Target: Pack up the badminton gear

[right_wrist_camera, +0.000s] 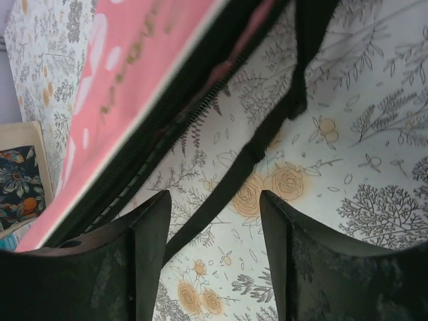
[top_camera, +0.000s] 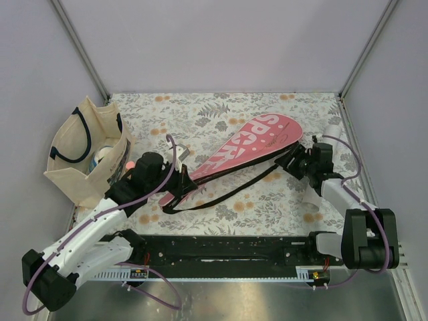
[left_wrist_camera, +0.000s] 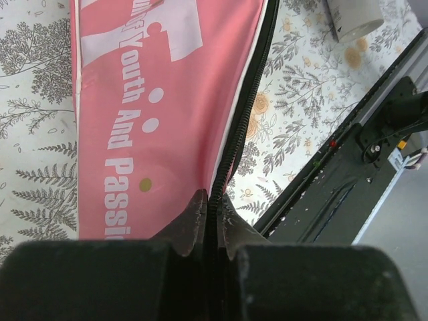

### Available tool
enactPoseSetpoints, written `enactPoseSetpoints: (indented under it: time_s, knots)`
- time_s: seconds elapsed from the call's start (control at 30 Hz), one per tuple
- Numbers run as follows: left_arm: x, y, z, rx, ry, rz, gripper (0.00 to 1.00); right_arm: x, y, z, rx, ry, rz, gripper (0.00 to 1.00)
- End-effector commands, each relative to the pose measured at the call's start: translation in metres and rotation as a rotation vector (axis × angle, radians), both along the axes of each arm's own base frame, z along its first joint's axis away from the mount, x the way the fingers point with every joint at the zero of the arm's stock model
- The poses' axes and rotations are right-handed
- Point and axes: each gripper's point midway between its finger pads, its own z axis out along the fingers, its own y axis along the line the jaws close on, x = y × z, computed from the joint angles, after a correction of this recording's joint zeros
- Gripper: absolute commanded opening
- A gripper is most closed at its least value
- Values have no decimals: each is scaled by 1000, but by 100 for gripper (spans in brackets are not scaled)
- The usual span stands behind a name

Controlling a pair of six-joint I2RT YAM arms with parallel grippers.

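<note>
Though the beige tote bag is seen only overhead and from the right wrist, left hand clamped on pink racket-shaped cover, right hand parted, floral desk, grey walls.

we see the pink cover, lettered "sport" in white, aslant, its narrow end held up off the table, wide end far right, zip parted there. its black strap trails loose alongside. a white tube lies just beyond.

A beige tote bag with dark blue handles stands at the left edge of the table — its top is open, and something white and blue sits inside. The table wears a cloth with grey leaves and orange flowers — grey walls stand behind it.
</note>
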Motion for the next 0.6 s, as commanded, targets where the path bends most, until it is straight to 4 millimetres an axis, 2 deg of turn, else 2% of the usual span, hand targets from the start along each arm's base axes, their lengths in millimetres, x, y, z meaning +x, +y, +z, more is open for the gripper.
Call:
enactPoseSetpoints:
  time_s: [0.0, 0.1, 0.27, 0.43, 0.57]
  knots:
    - [6, -11, 47, -144, -6, 11, 0, 9, 6, 16, 95, -87, -42, 63]
    - [8, -8, 49, -148, 0, 36, 0, 3, -1, 8, 92, -83, -98, 62]
    - [9, -9, 59, -198, 10, 51, 0, 5, -10, -12, 73, -44, -159, 63]
    - [10, -13, 57, -227, 57, 58, 0, 23, -3, -20, 135, -52, -158, 63]
    - [11, -14, 58, -245, 66, 63, 0, 31, 5, -35, 164, -15, -164, 63]
